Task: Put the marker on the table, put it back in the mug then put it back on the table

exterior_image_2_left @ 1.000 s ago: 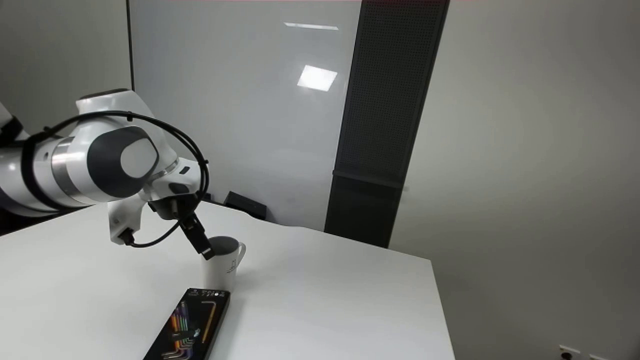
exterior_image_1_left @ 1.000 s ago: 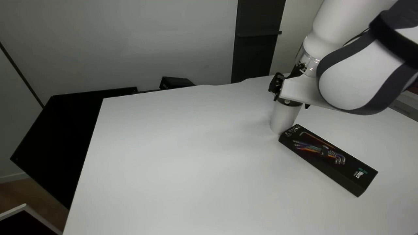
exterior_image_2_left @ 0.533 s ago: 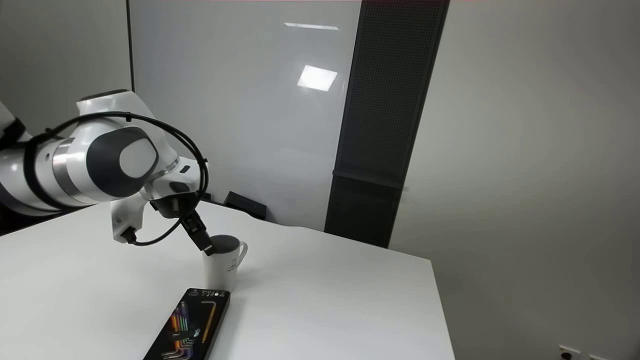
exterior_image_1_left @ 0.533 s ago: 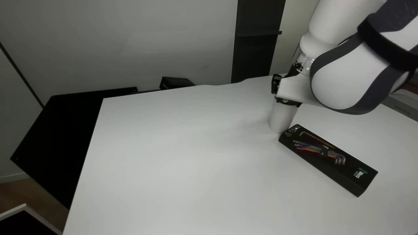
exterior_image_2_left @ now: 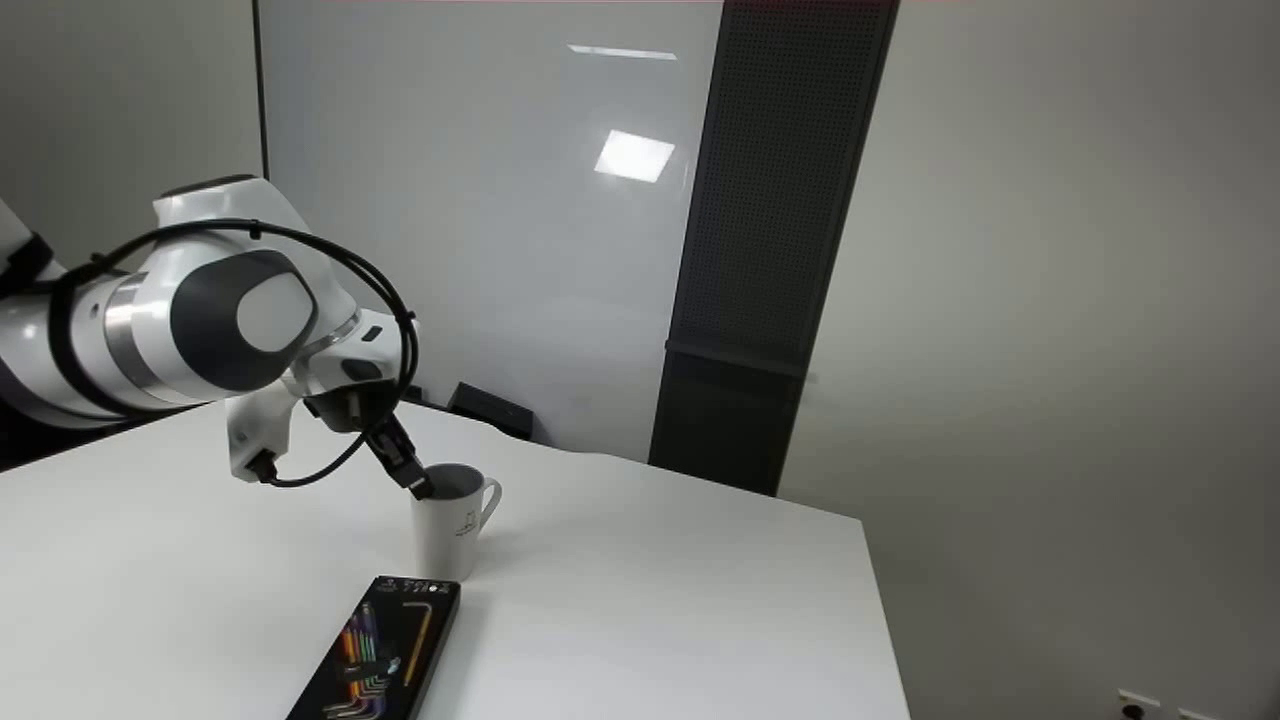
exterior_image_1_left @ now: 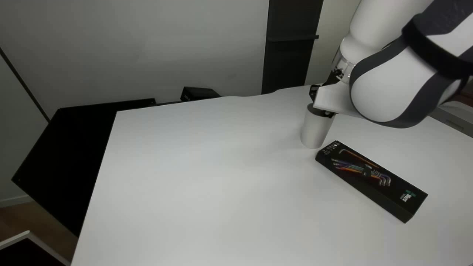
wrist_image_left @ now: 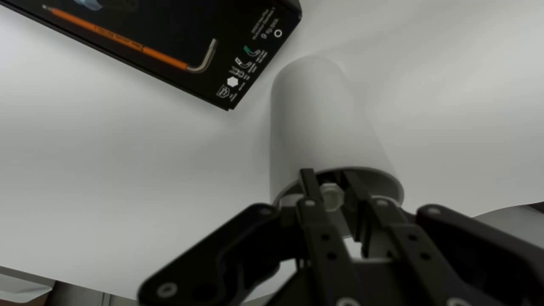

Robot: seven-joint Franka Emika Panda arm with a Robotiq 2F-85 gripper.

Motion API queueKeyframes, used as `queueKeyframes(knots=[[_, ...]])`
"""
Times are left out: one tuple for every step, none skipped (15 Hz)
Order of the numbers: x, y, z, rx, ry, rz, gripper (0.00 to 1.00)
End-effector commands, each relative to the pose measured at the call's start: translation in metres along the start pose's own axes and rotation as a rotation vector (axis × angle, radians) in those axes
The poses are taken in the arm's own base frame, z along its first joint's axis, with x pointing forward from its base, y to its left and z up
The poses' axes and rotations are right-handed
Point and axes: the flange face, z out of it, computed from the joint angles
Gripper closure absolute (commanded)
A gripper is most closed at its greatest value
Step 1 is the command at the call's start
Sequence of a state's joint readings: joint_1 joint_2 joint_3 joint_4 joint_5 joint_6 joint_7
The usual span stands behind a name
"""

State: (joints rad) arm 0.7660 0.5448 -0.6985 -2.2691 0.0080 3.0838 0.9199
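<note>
Right at the mouth of a tall, cylindrical white ceramic-looking mug [wrist_image_left: 323, 127], the robot's black pincer [wrist_image_left: 330, 176] stands narrow, its jaws with just the thickness of a slim, pale-ended marker [wrist_image_left: 332, 196] between them, so I take the marker to be held. Only that end shows, at the mug's mouth; how far the rest reaches inside I can't make out. It ought to be a light thing, hard plastic by my guess, stiff enough to bear a firm squeeze, though smooth and probably round, so it could twist or slide if pinched too near the tip. I'd want the hold square across the barrel, a little below the end, and then travel straight along the mug's length. The mug deserves more care: its rim, close by the jaws, looks brittle, and the whole piece is likely light enough to be dragged by a sideways tug. Just beside its foot, apart from it in the wrist view, lies a long black box [exterior_image_1_left: 369, 181] printed with hex keys, something to knock against. Later, on the smooth white surface [exterior_image_1_left: 207, 177], the marker may well roll, so it should be laid down low and flat before being let go.
</note>
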Motion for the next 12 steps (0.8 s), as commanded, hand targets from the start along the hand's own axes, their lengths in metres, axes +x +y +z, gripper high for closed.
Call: queueKeyframes(knots=[[0.003, -0.001, 0.000, -0.001, 0.019, 0.001, 0.93], [0.003, -0.001, -0.001, -0.001, 0.020, 0.003, 0.93], [0.004, -0.001, -0.002, -0.001, 0.022, 0.003, 0.93], [0.005, -0.002, -0.005, 0.000, 0.024, 0.002, 0.93], [0.007, -0.003, -0.008, 0.003, 0.028, 0.003, 0.93], [0.010, -0.004, -0.013, 0.008, 0.029, 0.004, 0.93], [0.011, -0.004, -0.017, 0.012, 0.035, 0.007, 0.93], [0.013, -0.005, -0.021, 0.017, 0.045, 0.007, 0.93], [0.015, -0.006, -0.025, 0.021, 0.055, 0.007, 0.93], [0.017, -0.007, -0.029, 0.024, 0.064, 0.007, 0.93], [0.019, -0.008, -0.034, 0.027, 0.072, 0.007, 0.93], [0.021, -0.009, -0.039, 0.030, 0.075, 0.007, 0.93]])
